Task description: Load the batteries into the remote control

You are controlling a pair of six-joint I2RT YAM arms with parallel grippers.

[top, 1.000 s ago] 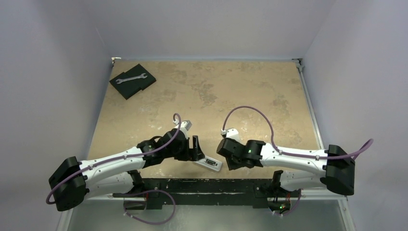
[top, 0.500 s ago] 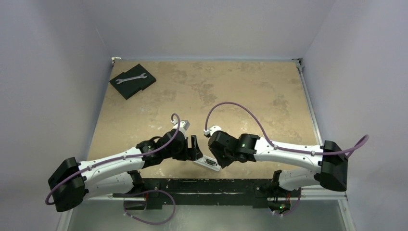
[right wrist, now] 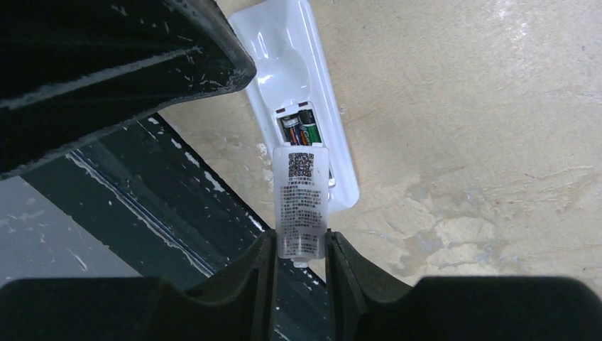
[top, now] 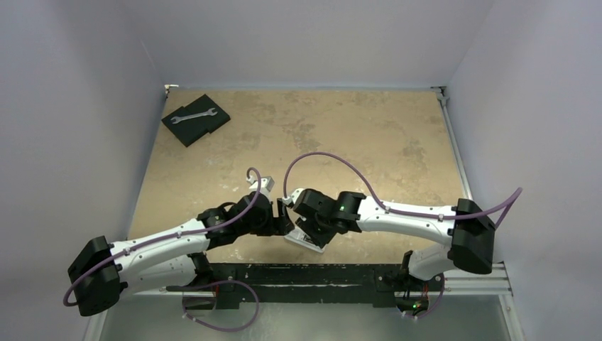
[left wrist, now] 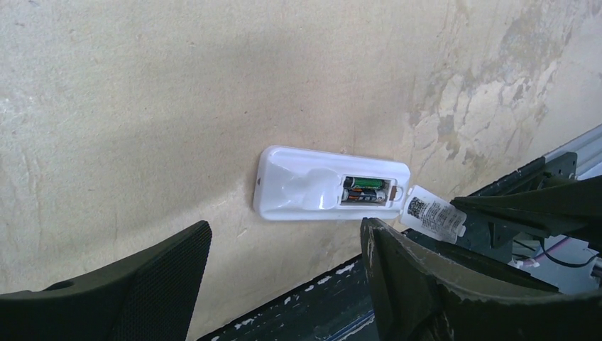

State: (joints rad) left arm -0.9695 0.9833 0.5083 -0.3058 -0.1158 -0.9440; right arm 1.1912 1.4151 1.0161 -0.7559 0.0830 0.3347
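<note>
The white remote control [left wrist: 302, 188] lies back up on the table near its front edge, with its bay open. Two dark batteries [left wrist: 365, 190] lie side by side in the bay; they also show in the right wrist view [right wrist: 299, 130]. My right gripper [right wrist: 301, 245] is shut on the small white cover piece [right wrist: 302, 206] with its printed label, and holds it at the bay end of the remote [right wrist: 284, 64]. My left gripper [left wrist: 284, 234] is open and empty, just short of the remote. In the top view both grippers meet over the remote [top: 309, 241].
A black foam pad [top: 213, 121] with a metal wrench [top: 193, 114] lies at the far left corner. The black rail [top: 319, 273] of the table's front edge runs just below the remote. Walls enclose the table on three sides.
My right arm has swung left and brought the cover piece to the remote's bay end. My left gripper has shifted slightly left and stays open.
</note>
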